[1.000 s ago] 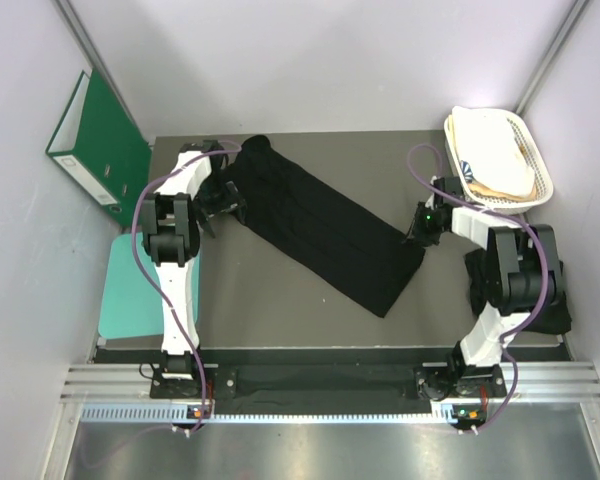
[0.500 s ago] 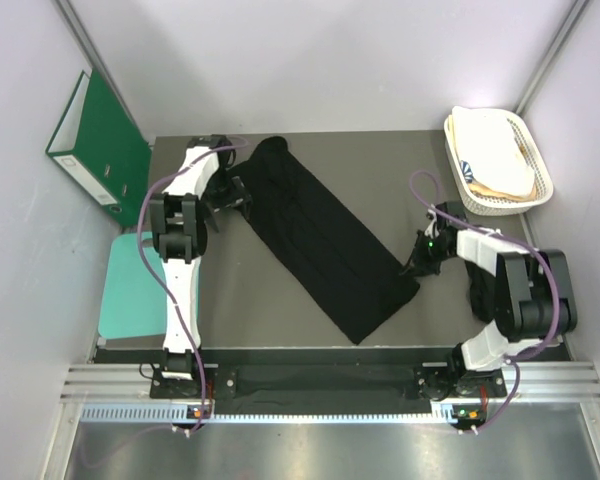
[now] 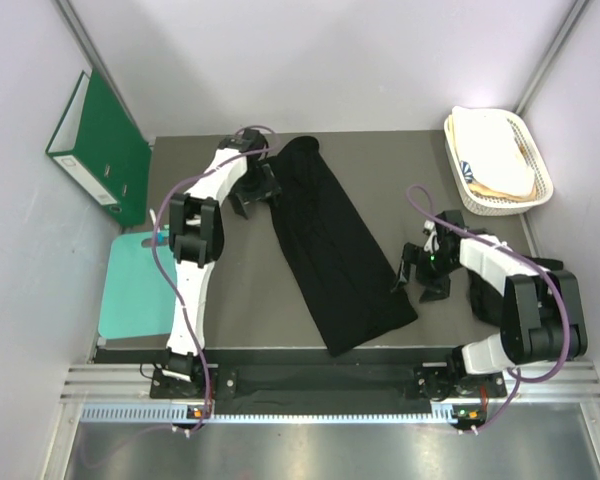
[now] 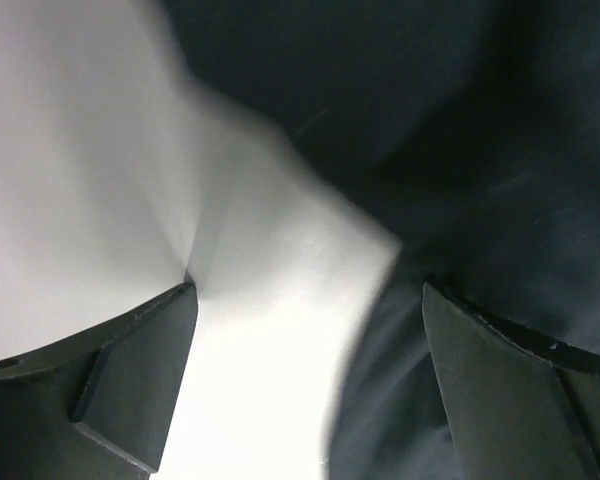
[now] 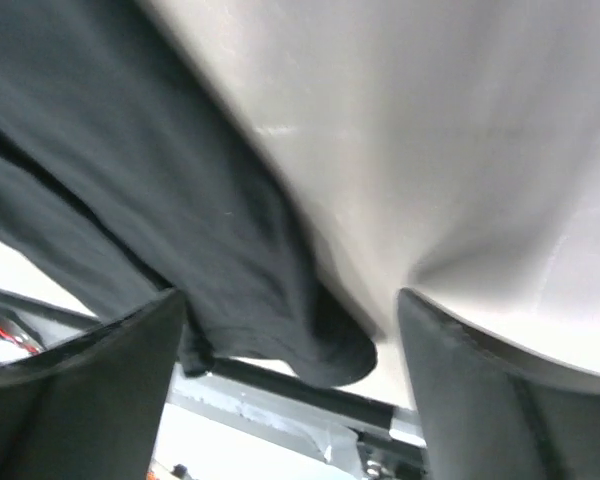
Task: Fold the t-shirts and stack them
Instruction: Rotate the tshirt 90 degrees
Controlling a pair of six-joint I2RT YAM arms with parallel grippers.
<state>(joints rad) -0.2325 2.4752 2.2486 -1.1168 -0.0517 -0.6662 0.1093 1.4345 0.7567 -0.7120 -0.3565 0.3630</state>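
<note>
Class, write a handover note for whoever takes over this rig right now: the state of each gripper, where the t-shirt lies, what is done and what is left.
Left gripper: open, holding nothing, at the left edge of the t-shirt's far end.
Right gripper: open, holding nothing, just right of the t-shirt's near end.
T-shirt: lies flat on the table as a long narrow strip, running diagonally from far centre to near right.
Done: it looks folded lengthwise.
Left: probably fold the strip shorter, then stack it. A dark folded pile is partly visible under the right arm.
</note>
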